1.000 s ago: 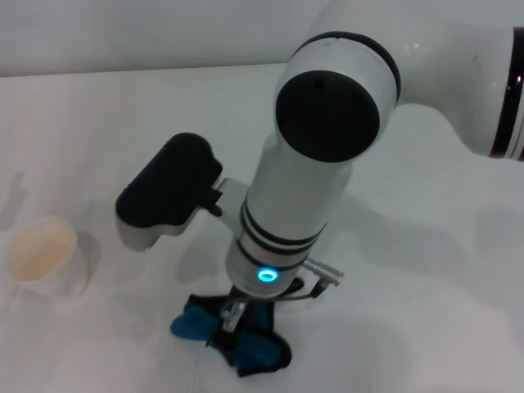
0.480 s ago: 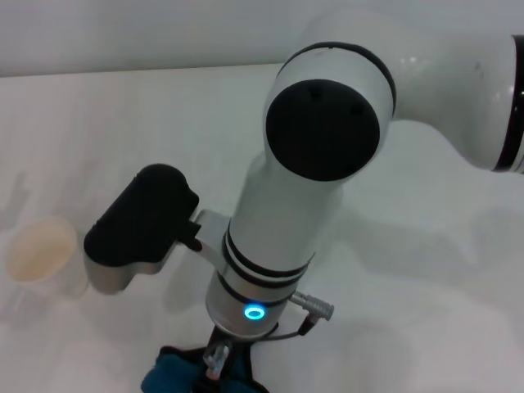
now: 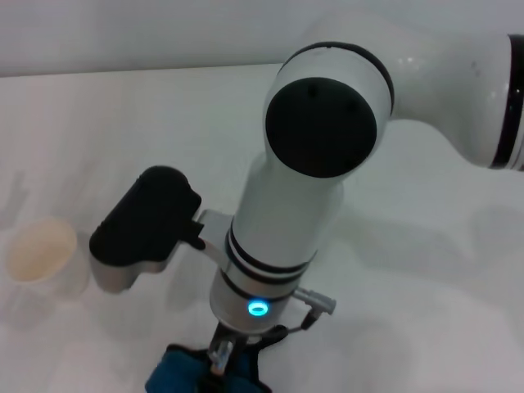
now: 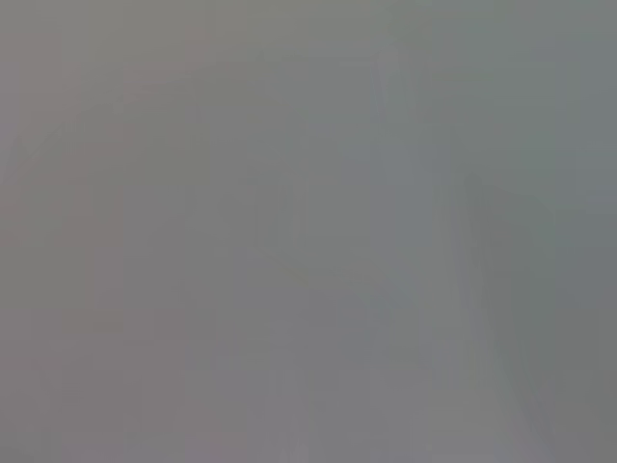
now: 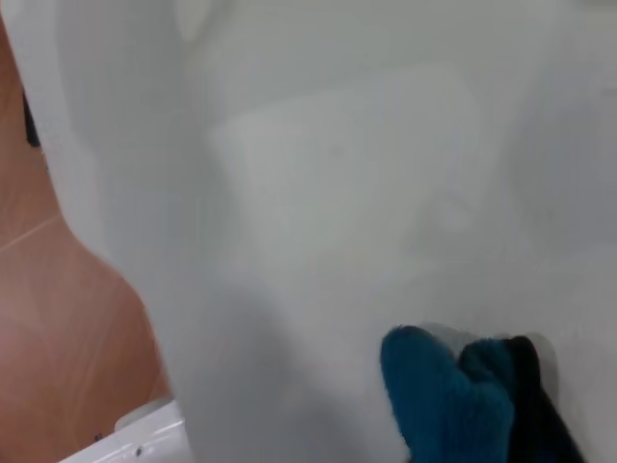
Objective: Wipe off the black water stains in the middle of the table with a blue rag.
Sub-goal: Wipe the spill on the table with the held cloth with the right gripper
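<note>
My right arm reaches down over the white table (image 3: 123, 123) towards its near edge. My right gripper (image 3: 218, 362) is shut on the teal-blue rag (image 3: 187, 378), which is bunched on the table at the bottom of the head view. The rag also shows in the right wrist view (image 5: 451, 397) with its dark edging. The black water stain shows in no view; the arm and the rag cover much of the table's middle. My left gripper is out of view, and the left wrist view shows only plain grey.
A white paper cup (image 3: 38, 255) stands on the table's left side, close to the black wrist camera housing (image 3: 146, 217). The right wrist view shows the table's edge and brown floor (image 5: 58, 328) beyond it.
My right arm has pulled the rag towards the near edge and a little to the left, so that only its top part shows. It is still moving.
</note>
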